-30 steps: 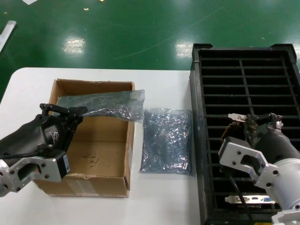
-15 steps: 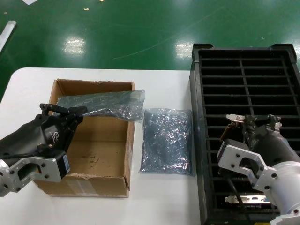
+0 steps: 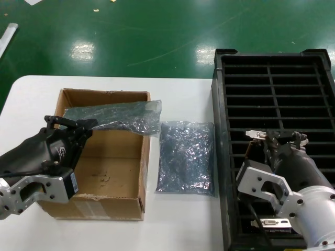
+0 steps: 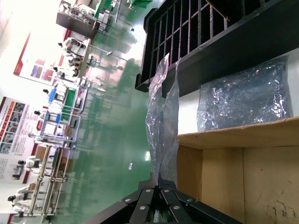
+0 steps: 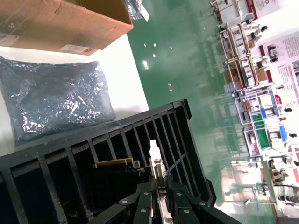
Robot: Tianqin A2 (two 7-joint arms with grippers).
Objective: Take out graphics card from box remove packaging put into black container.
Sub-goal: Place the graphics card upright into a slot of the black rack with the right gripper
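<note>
right tool (image 3: 276,137): pinched shut on the thin dark graphics card with the silver end bracket (image 3: 257,135), holding it over the left column of slots
left tool (image 3: 78,125): clamped on one end of a crinkly translucent grey-blue bag (image 3: 118,118) — that bag is held over the box's opening
large black slotted plastic crate (image 3: 272,89): right end of the white worktop (image 3: 178,219)
plain brown cardboard box (image 3: 107,162): left side, open
second grey-blue antistatic bag (image 3: 187,157): flat on the worktop, between box and crate — touching neither
</note>
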